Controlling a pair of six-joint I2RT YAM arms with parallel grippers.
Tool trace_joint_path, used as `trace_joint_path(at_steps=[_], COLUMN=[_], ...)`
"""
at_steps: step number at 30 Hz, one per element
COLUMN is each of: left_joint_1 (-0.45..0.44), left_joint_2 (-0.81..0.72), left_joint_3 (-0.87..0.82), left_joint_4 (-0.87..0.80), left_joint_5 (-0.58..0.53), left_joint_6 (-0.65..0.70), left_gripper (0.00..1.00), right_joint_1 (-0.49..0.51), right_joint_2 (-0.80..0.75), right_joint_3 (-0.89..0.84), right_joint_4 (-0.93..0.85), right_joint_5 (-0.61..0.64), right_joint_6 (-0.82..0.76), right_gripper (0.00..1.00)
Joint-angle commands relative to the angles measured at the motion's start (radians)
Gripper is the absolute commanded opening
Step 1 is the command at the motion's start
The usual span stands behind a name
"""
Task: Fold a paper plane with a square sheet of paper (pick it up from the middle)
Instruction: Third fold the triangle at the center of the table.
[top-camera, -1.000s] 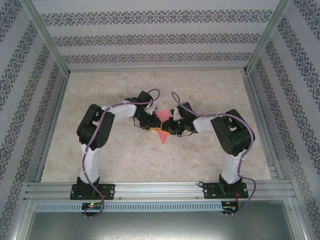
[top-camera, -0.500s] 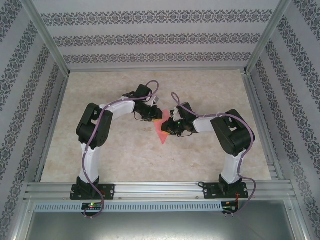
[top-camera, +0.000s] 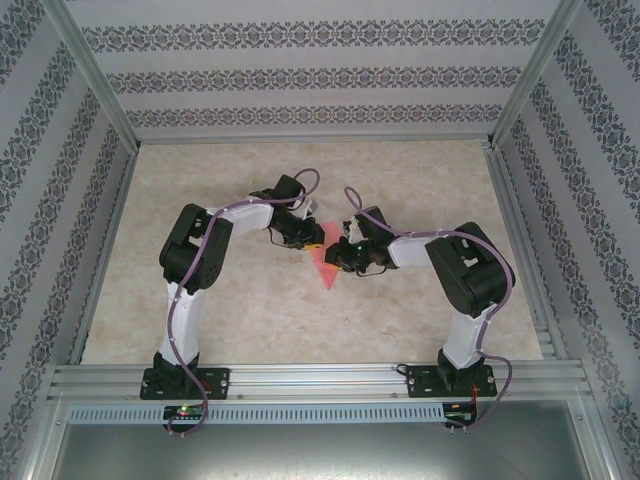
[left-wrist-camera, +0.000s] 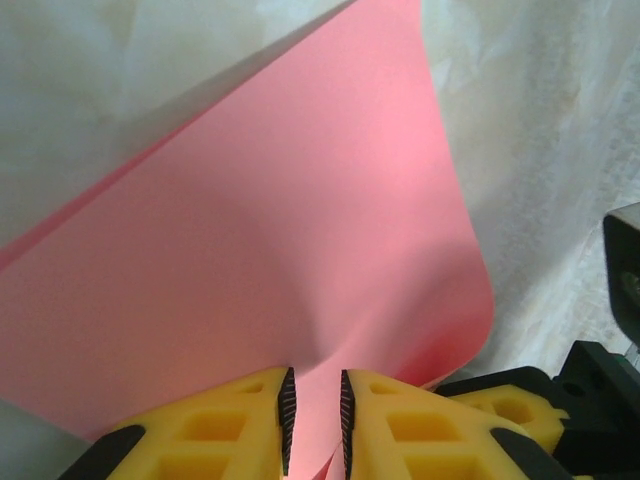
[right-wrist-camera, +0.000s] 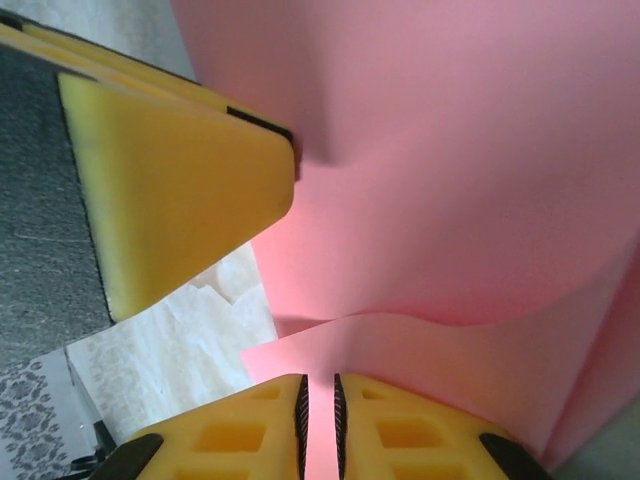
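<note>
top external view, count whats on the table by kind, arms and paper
robot arms: 2, the left arm and the right arm
pink sheet of paper: 1, under the left fingers and the right fingers
total: 3

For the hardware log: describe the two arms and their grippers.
The left arm and right arm have white links, black joint housings and purple cables. The left gripper and right gripper have yellow fingers with black ribbed pads.
</note>
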Motion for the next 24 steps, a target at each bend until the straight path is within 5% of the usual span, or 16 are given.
trace_joint_path(at_steps=[1,24], left_joint_1=[0.006,0.004], left_joint_2=[0.016,0.001], left_joint_3=[-0.034,-0.077], left_joint_4=[-0.034,0.007], left_joint_5=[-0.037,-0.013], left_joint_6=[0.036,0.026], left_gripper=[0.24,0.24], right_joint_1=[0.008,0.001], right_joint_2=[-0.033,-0.092], right_joint_3=[-0.03,-0.006], right_joint_4=[-0.065,-0.026], right_joint_5=[0.075,0.063], right_joint_6=[0.002,0.013], right_gripper=[0.18,0.23])
